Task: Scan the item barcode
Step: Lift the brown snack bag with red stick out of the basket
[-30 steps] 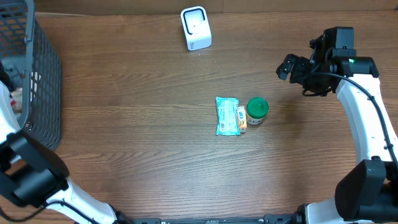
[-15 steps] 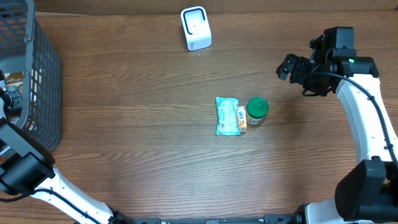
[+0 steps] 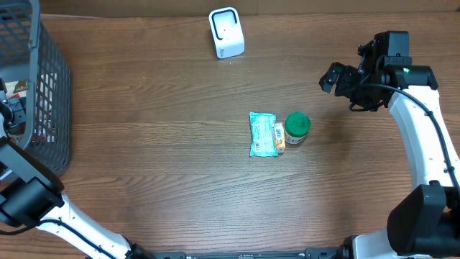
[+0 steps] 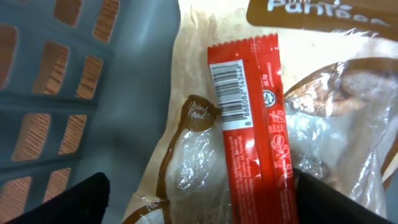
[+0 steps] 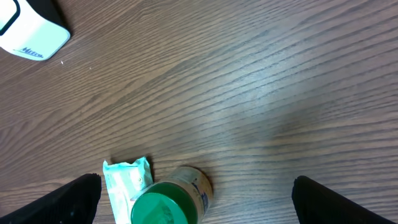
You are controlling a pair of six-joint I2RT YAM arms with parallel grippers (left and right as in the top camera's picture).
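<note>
A red wrapped bar (image 4: 249, 124) with a white barcode near its top lies on clear bread bags (image 4: 193, 155) inside the grey basket (image 3: 50, 108). My left gripper (image 4: 199, 208) hangs open just above it, the bar's lower end lying free between the fingers, nearer the right one. In the overhead view the left gripper (image 3: 11, 108) is inside the basket, partly cut off by the picture's left edge. The white scanner (image 3: 226, 32) stands at the table's back. My right gripper (image 3: 345, 79) is open in the air at the right with nothing in it.
A green-lidded jar (image 3: 297, 128), a teal packet (image 3: 262, 134) and a small orange item (image 3: 279, 137) lie together mid-table. The right wrist view shows the jar (image 5: 168, 199), the packet (image 5: 127, 177) and the scanner (image 5: 28, 31). The basket wall (image 4: 56, 106) is close on the left.
My left gripper has opened from shut, and the red bar now lies loose on the bags in the basket. The right arm has not moved.
</note>
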